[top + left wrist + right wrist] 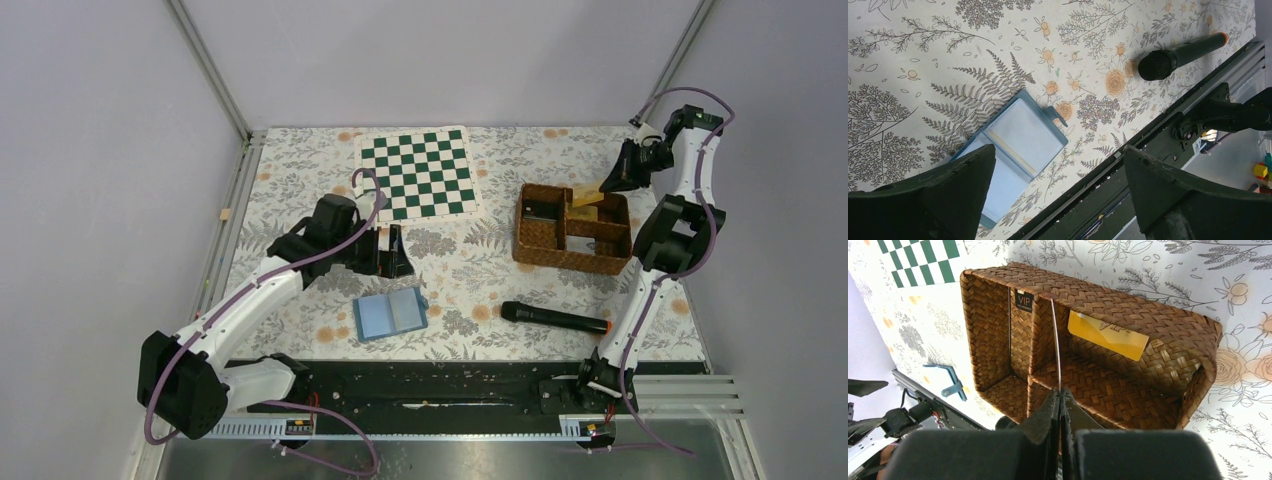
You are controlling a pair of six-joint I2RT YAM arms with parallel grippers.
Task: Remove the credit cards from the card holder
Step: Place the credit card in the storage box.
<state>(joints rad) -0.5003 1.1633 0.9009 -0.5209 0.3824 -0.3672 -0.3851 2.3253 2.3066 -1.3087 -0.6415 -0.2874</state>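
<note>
Right gripper (pixel 1060 395) is pinching a gold card (pixel 1055 340) edge-on over the middle of the basket (pixel 1158 320); another gold card (pixel 1108 335) is leaning inside against its wall. Left gripper (pixel 395 252) is hovering wide open, well left of the basket, with the open card holder (pixel 390 313) lying just beside it on the near side, untouched

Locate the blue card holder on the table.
In the top view, the card holder lies open near the front edge, slightly left of centre. It is just below the left gripper in that view and left of the black microphone.
</note>
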